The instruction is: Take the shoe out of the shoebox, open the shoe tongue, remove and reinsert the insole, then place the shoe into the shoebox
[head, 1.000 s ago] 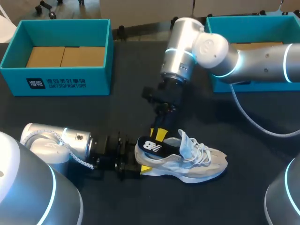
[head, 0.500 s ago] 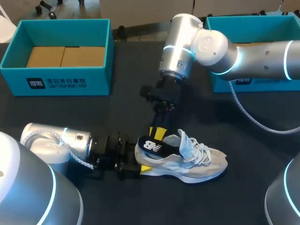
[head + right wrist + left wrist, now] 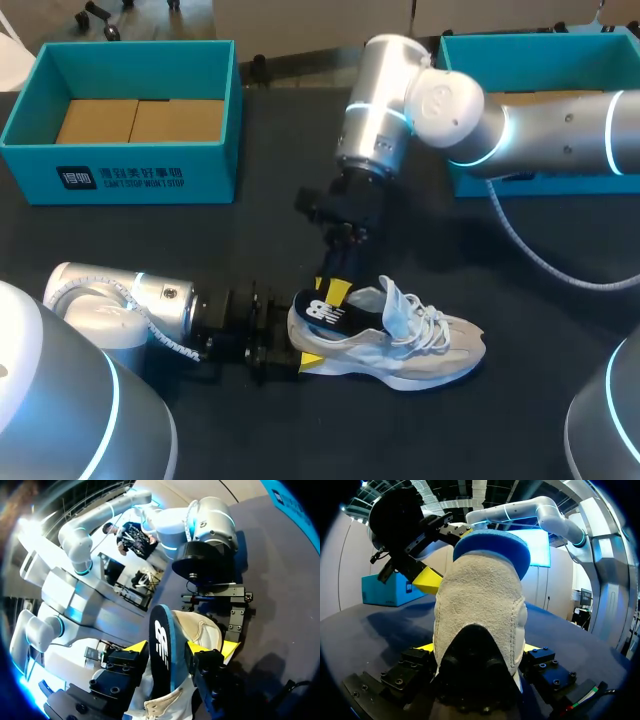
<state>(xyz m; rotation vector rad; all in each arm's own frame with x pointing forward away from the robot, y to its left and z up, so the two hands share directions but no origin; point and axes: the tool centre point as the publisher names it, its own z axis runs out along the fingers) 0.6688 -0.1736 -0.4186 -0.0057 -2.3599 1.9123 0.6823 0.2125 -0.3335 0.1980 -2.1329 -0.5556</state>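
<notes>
Two clamps: left fingers [image 3: 312, 360] shoe [image 3: 420, 350], right fingers [image 3: 139, 647] insole(?) [image 3: 161, 650].

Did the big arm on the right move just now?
Yes, a little. The right arm slid sideways toward the left shoebox, while the shoe stayed put.

One table [image 3: 150, 240], dark-topped. Two teal shoeboxes, the left shoebox [image 3: 215, 150] and the right shoebox [image 3: 520, 40]. Two brown cardboard pieces [image 3: 97, 120], side by side in the left shoebox. One shoe [image 3: 430, 350], grey and white, a single one and not a pair. One insole [image 3: 325, 312], dark with a white mark. Two silver arms, the left arm [image 3: 120, 300] and the right arm [image 3: 540, 130]. Two grippers, one on each arm: the left gripper [image 3: 300, 335] and the right gripper [image 3: 332, 290]
</notes>
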